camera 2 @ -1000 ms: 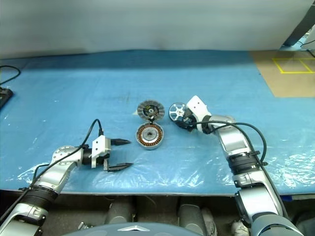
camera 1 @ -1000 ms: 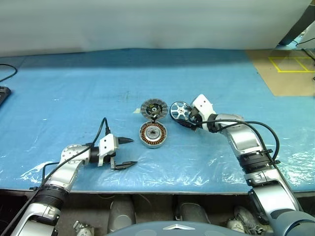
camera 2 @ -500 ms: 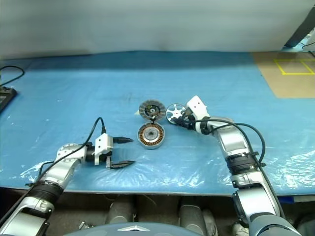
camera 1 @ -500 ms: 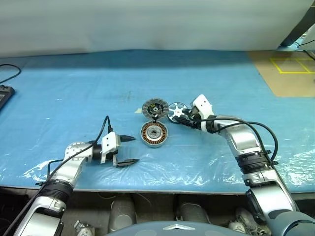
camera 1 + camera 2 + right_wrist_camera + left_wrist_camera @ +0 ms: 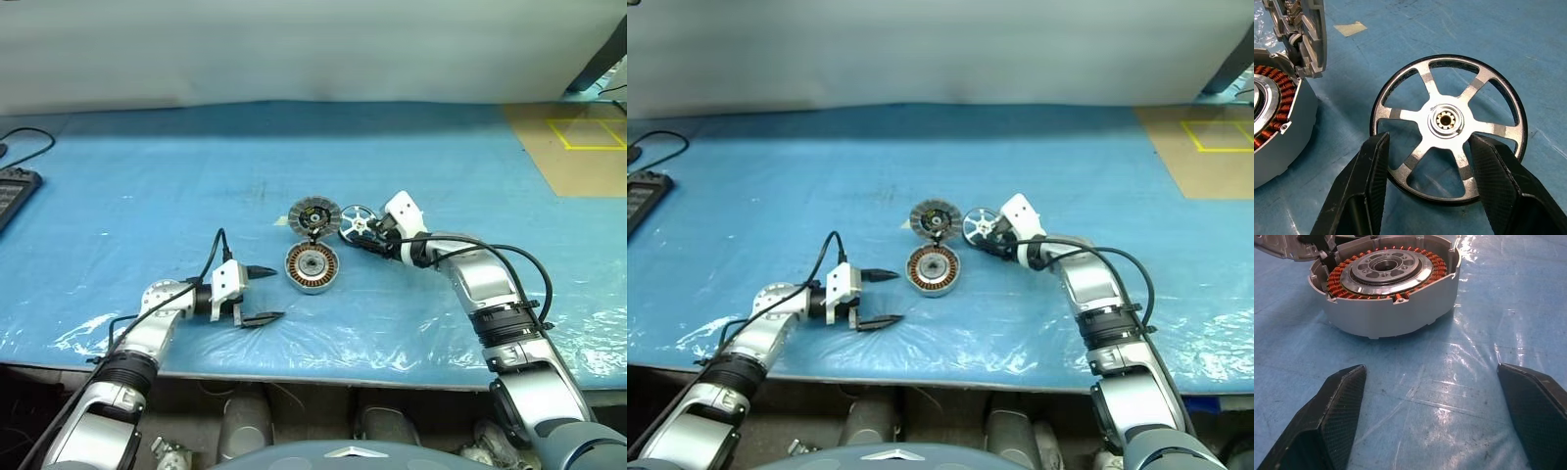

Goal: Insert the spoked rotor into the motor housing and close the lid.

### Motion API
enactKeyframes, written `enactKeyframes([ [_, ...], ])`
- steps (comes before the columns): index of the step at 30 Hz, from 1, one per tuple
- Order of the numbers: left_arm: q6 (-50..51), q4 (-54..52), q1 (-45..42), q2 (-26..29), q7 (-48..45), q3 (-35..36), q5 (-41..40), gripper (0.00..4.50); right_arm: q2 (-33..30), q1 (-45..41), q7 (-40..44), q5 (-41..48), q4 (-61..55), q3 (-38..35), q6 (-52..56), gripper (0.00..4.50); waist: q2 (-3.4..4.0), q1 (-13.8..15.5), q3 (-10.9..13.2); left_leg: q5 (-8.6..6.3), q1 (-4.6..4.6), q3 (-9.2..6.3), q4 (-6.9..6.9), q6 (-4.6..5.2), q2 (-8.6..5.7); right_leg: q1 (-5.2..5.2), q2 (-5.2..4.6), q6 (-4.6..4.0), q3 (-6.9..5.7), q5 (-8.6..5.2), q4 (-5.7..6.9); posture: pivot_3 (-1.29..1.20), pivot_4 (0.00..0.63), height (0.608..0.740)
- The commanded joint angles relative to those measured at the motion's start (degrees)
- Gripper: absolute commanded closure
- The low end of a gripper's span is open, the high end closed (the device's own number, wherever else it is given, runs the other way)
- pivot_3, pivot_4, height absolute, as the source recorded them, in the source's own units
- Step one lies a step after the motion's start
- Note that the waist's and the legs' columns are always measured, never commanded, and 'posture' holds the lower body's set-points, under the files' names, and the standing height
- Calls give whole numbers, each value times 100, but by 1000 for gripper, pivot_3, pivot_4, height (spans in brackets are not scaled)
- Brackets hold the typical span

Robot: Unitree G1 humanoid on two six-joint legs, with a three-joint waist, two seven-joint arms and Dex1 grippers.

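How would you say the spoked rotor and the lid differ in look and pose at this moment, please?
The spoked rotor has a shiny silver face with open cut-outs inside a dark rim; the lid is grey, ribbed, with a dark centre. The spoked rotor is a loose part beside the motor housing; the lid is joined to the motor housing's edge and swung open. The right gripper straddles the spoked rotor; nothing touches the lid. Both are round.
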Motion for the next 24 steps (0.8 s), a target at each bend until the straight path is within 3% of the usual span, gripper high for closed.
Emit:
enactKeyframes([
  [1, 66, 634, 137, -43, 343, -270, 598, 0, -89, -61, -28, -174, 44, 106, -130, 1813, 4, 0, -4, 0, 1, 0, -3, 0, -4, 1, -5, 9, 0, -5, 0, 0, 150, 740],
  [5, -9, 776, 88, -76, 359, -279, 619, 0, -105, -54, -48, -255, 103, 125, -164, 1813, 5, -1, -10, -1, 8, 0, -19, 2, -32, 5, -28, 45, 1, -22, 0, 0, 150, 740],
  [14, -178, 1155, -106, -125, 384, -337, 637, 0, -142, -10, -47, -308, 99, 113, -171, 4467, -11, -2, -51, -14, 39, -1, -113, 27, -70, 31, -61, 66, 5, -14, -57, 0, 150, 740],
  [24, -22, 937, -108, -219, 445, -396, 654, 0, -181, 34, 2, -309, 73, 126, -189, 4467, -12, -1, -52, -15, 36, -1, -142, 28, -77, 27, -77, 69, 8, -15, -73, 0, 150, 740],
])
